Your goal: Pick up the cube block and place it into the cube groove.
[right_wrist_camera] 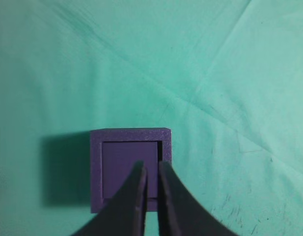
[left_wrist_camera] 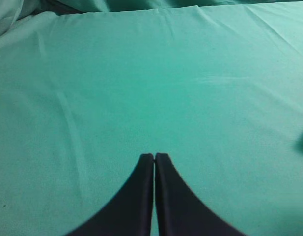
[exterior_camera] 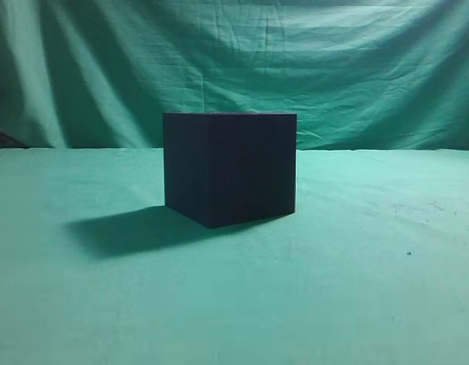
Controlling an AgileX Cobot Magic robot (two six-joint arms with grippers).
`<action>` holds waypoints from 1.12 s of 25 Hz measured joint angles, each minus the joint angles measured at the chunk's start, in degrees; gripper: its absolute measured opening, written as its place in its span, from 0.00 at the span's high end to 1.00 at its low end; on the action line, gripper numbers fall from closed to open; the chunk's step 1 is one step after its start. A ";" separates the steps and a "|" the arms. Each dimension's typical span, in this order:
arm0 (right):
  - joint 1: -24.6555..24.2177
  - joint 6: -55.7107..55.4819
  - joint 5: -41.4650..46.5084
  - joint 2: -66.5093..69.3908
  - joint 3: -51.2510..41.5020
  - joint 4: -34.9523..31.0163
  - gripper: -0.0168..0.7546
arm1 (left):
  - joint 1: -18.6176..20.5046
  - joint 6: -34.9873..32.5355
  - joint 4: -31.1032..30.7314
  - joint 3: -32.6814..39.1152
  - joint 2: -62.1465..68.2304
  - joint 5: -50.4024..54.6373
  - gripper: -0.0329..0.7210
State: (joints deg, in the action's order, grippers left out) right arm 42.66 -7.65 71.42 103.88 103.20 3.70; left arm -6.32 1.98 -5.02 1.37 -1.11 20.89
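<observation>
— Green cloth counter (exterior_camera: pixel 371 266), green drape (exterior_camera: pixel 333 61) behind. Cube groove (exterior_camera: pixel 230 167)?
— Standing mid-counter, one corner forward, shadow falling left.
— Left fingers (left_wrist_camera: pixel 139 196)?
— Pressed together, gripping nothing, hanging low over bare cloth, slanted forward.
— Right fingers (right_wrist_camera: pixel 131 196)?
— Pointing straight down over the groove's top, tips nearly closed with a thin gap, nothing between.
— Cube block (right_wrist_camera: pixel 122 152)?
— Seated inside the groove, lighter purple face framed by the darker rim, partly hidden under the right fingertips
</observation>
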 joint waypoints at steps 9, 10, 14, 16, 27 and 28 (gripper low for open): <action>0.00 -0.54 0.23 -16.16 -4.08 -0.22 0.98 | 0.00 0.00 0.00 0.00 0.00 0.00 0.96; 0.00 -1.01 0.23 -18.12 -6.51 -0.22 0.98 | 0.00 0.00 0.00 0.00 0.00 0.00 0.96; 0.00 -1.54 0.30 -26.70 -18.22 -0.90 0.98 | 0.00 0.00 0.00 0.00 0.00 0.00 0.96; 0.00 -1.57 -1.96 -31.83 -24.08 -2.47 0.98 | 0.00 0.00 0.00 0.00 0.00 0.00 0.96; 0.00 -1.46 -16.68 -60.41 -51.58 -4.93 0.98 | 0.00 0.00 0.00 0.00 0.00 0.00 0.96; 0.00 -0.96 -16.58 -62.35 -52.66 -4.83 0.98 | 0.00 0.00 0.00 0.00 0.00 0.00 0.96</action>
State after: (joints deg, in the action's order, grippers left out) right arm 42.66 -8.61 54.84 41.53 50.55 -1.12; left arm -6.32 1.98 -5.02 1.37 -1.11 20.89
